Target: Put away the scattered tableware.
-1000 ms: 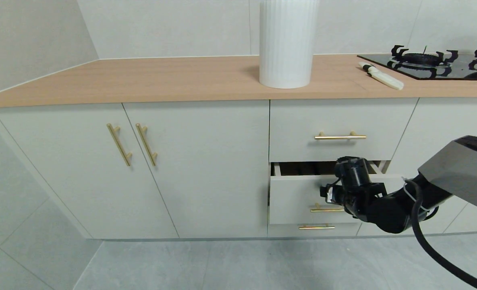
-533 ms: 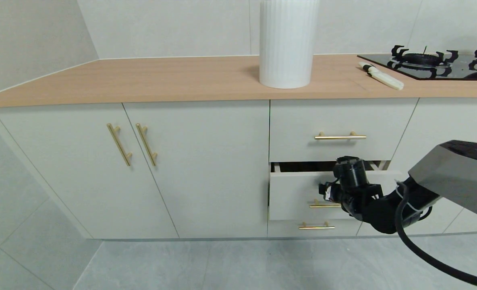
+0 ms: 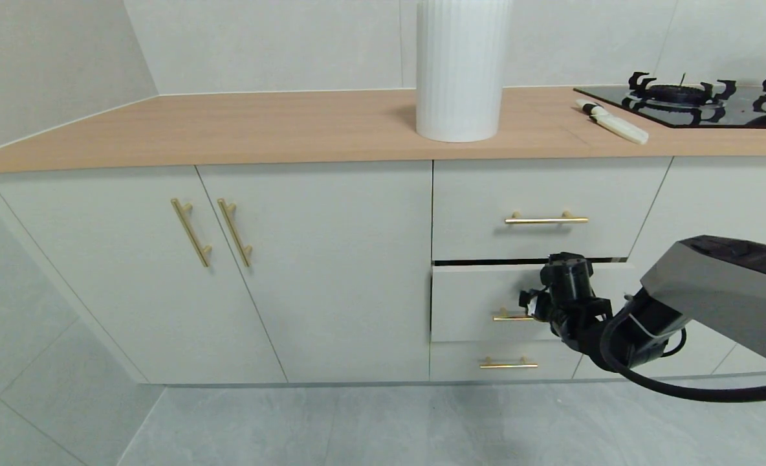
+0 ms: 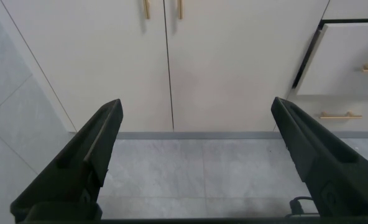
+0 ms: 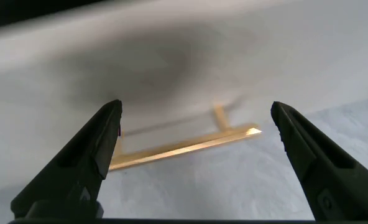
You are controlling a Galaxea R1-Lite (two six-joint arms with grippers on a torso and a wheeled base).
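The middle drawer [image 3: 480,301], lower right of centre, stands barely ajar, its inside hidden. The right hand [image 3: 539,310], fingers spread wide, faces the drawer's gold handle [image 5: 184,149]. The left hand [image 4: 196,118], also wide, points at the cabinet doors [image 4: 234,62]. A white bundle lies on the countertop [image 3: 260,129], upper right.

A: Your drawer front [image 3: 473,298] looks smooth and matt, painted pale grey. Its handle [image 5: 184,149] is shiny, brass-coloured metal.
B: And above you?
A: You have a matt wood-grain countertop [image 3: 260,129], a ribbed matt white vase [image 3: 459,71] and a glossy black glass hob [image 3: 713,113].
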